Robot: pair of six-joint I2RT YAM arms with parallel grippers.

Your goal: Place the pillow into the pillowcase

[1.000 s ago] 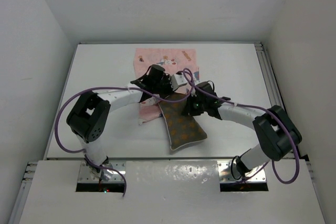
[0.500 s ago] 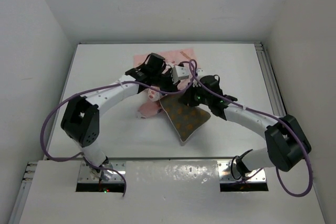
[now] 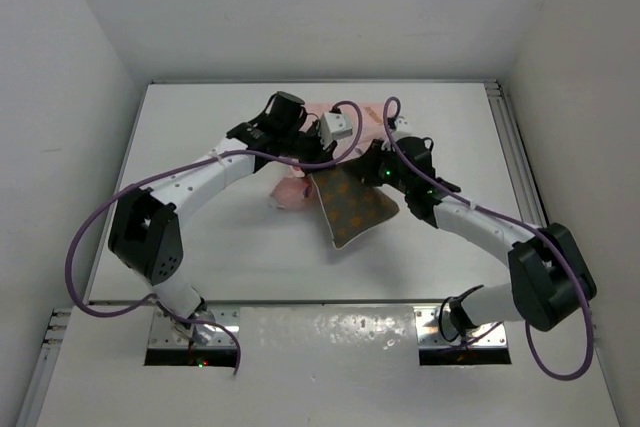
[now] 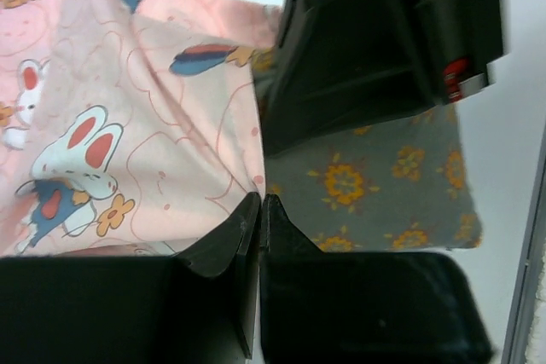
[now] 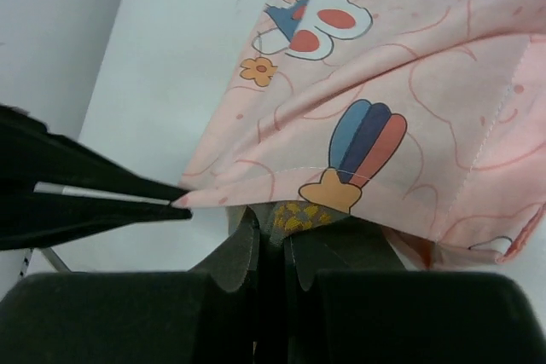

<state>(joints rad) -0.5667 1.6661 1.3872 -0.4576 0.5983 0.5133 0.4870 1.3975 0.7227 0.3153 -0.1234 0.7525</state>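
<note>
The olive-brown pillow [image 3: 352,209] with orange dots lies tilted at the table's middle, its far end under the pink pillowcase [image 3: 296,187]. My left gripper [image 3: 318,159] is shut on the pillowcase's edge [image 4: 254,178] and holds it up above the pillow [image 4: 375,185]. My right gripper [image 3: 372,169] is shut on the pillow's corner [image 5: 294,215], which sits just inside the pillowcase's opening [image 5: 358,117]. The left gripper's fingers [image 5: 85,193] show at the left of the right wrist view, pinching the cloth edge.
White walls close in the table [image 3: 200,247] on the left, back and right. Purple cables loop from both arms over the table. A metal rail [image 3: 505,137] runs along the right edge.
Both grippers have moved toward the back of the table. The pillow has slid back with the right gripper, and its far end has gone under the lifted pillowcase.
</note>
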